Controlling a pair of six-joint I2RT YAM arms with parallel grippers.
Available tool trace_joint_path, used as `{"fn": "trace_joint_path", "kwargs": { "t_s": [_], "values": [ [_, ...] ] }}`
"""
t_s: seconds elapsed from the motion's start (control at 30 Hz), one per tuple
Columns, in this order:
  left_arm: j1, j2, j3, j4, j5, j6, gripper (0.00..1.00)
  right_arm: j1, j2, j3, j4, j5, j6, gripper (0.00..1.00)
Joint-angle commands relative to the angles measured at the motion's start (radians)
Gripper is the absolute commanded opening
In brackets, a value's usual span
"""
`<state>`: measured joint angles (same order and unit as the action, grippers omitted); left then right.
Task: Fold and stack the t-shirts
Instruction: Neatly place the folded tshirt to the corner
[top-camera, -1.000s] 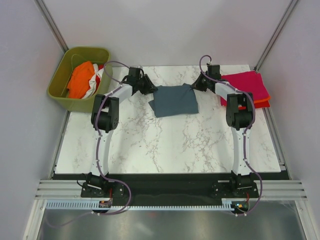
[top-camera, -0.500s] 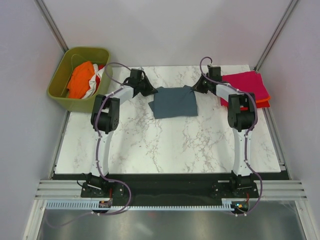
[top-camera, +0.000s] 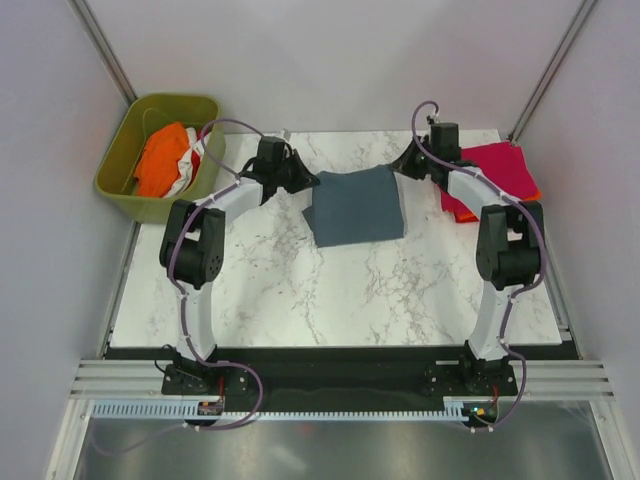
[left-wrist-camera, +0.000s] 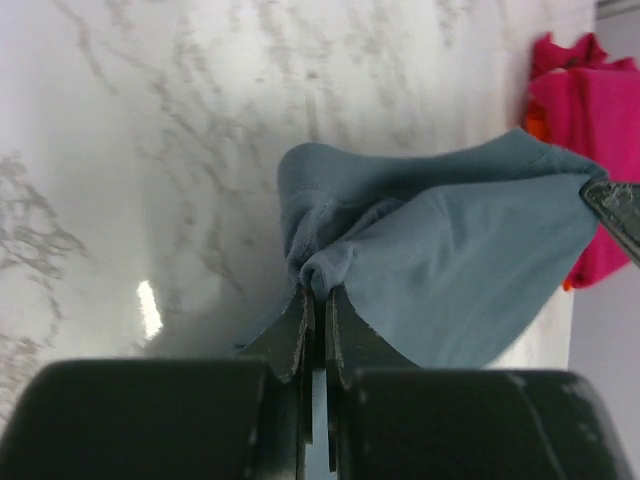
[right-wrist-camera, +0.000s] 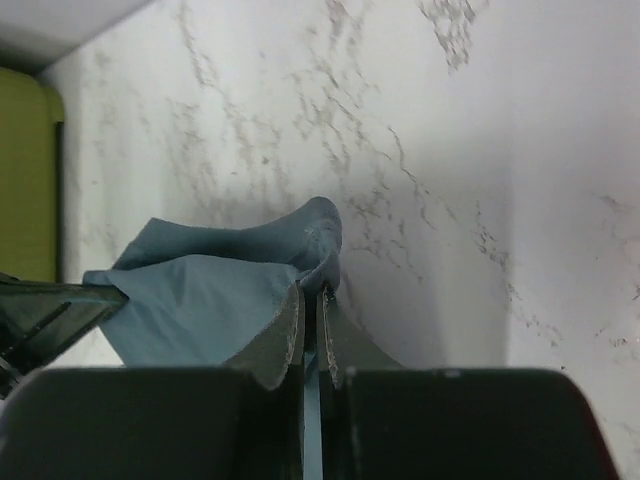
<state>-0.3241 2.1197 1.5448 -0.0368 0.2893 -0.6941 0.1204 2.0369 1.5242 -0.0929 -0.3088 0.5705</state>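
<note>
The slate blue-grey t-shirt (top-camera: 357, 206) hangs folded above the far middle of the marble table, held by both far corners. My left gripper (top-camera: 305, 180) is shut on its left corner; the left wrist view shows the cloth (left-wrist-camera: 440, 270) pinched between the fingertips. My right gripper (top-camera: 404, 168) is shut on its right corner, with the cloth (right-wrist-camera: 200, 300) bunched at the tips in the right wrist view. A magenta-pink t-shirt (top-camera: 500, 168) lies folded on an orange-red one (top-camera: 530, 196) at the far right.
An olive-green bin (top-camera: 120, 170) at the far left, on the table, holds an orange shirt (top-camera: 160, 160) and a white/red one (top-camera: 192, 158). Grey walls close in the sides and back. The marble table (top-camera: 330, 290) stretches toward the arm bases.
Both grippers have lifted and drawn the blue-grey shirt's far corners apart. The shirt now hangs longer and squarer, and both arms have swung outward.
</note>
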Motion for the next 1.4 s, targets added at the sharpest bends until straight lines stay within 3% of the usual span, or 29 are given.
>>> {"fn": "trace_joint_path", "kwargs": {
  "t_s": [0.0,0.27,0.47,0.67,0.8,0.9,1.1,1.37],
  "values": [
    [-0.046,-0.165,-0.046,0.126,-0.036,0.053,0.02,-0.017,-0.176,-0.009,0.03,0.004,-0.021,0.0],
    [-0.251,-0.305,-0.025,0.178,-0.144,0.053,0.02,-0.117,-0.412,0.005,-0.103,0.042,-0.018,0.0],
    [-0.391,-0.276,0.096,0.235,-0.177,0.018,0.02,-0.327,-0.488,0.105,-0.191,-0.041,0.045,0.0],
    [-0.52,-0.039,0.415,0.258,-0.174,0.047,0.02,-0.566,-0.469,0.169,-0.226,-0.127,0.086,0.0],
    [-0.561,0.176,0.732,0.268,-0.157,-0.022,0.02,-0.654,-0.429,0.189,-0.226,-0.144,0.101,0.0],
    [-0.564,0.33,0.865,0.323,-0.167,-0.112,0.02,-0.679,-0.382,0.223,-0.226,-0.138,0.098,0.0],
    [-0.564,0.468,0.871,0.527,-0.266,-0.225,0.02,-0.688,-0.241,0.315,-0.203,-0.147,0.12,0.0],
    [-0.535,0.634,1.054,0.541,-0.4,-0.245,0.02,-0.686,-0.075,0.366,-0.139,-0.173,0.152,0.0]
  ]
}}
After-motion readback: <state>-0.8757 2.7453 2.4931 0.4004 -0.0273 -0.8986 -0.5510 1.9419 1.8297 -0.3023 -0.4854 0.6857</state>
